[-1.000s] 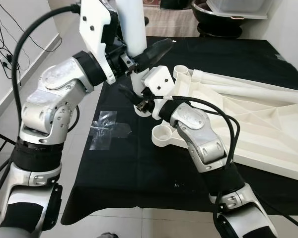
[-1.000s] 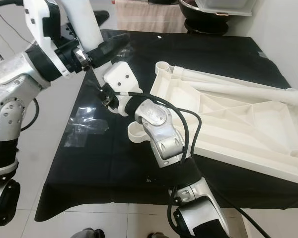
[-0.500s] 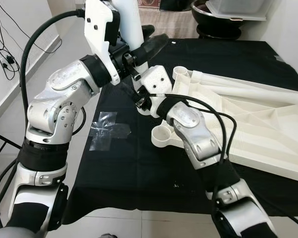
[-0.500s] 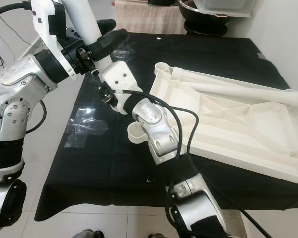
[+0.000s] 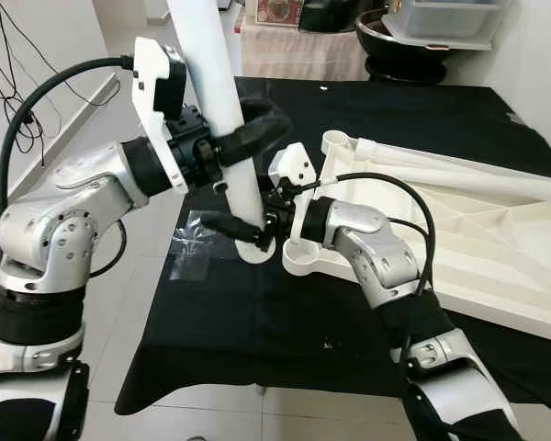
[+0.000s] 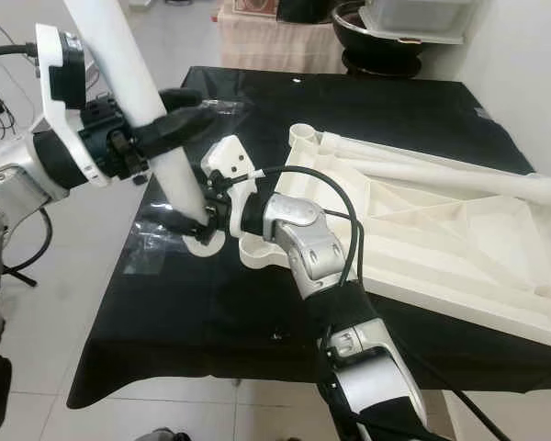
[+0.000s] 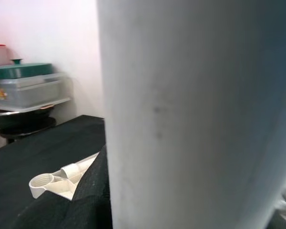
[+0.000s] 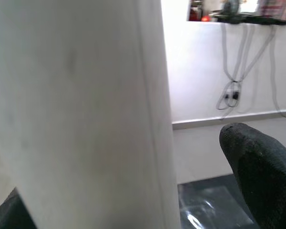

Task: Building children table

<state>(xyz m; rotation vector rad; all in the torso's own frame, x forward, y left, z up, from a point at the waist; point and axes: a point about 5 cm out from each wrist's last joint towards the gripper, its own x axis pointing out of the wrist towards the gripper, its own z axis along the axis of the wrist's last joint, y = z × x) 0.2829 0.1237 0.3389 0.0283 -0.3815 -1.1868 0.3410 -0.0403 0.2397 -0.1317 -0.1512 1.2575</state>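
Swung down and tilted since a second ago, the white table leg [image 5: 222,119] now slants from the top of the head views to a foot well above the black cloth [image 5: 230,322], just beside the nearest corner socket [image 5: 298,253] of the upturned white tabletop [image 5: 459,248]; earlier its foot stood further back. That looks like lining the leg up for the socket, though it is not yet in it: the foot sits to the robot's left of the ring, not over it. Both arms have dropped with the leg. Earlier the left forearm reached up and back; now it lies across the scene, and the left gripper [image 5: 243,138] wraps its black fingers around the leg's middle, clamped on it, with the wrist view showing the white tube pressed against one dark finger [image 7: 81,200]. Lower down, the right gripper [image 5: 248,230] has stayed by the leg's foot, one finger [image 8: 262,167] on either side of the tube, apparently holding it. One more leg lies along the far edge of the tabletop as before. Smallest of all, the crumpled clear plastic scrap [image 5: 197,239] on the cloth has stayed where it was, now seen just beside the leg's foot.
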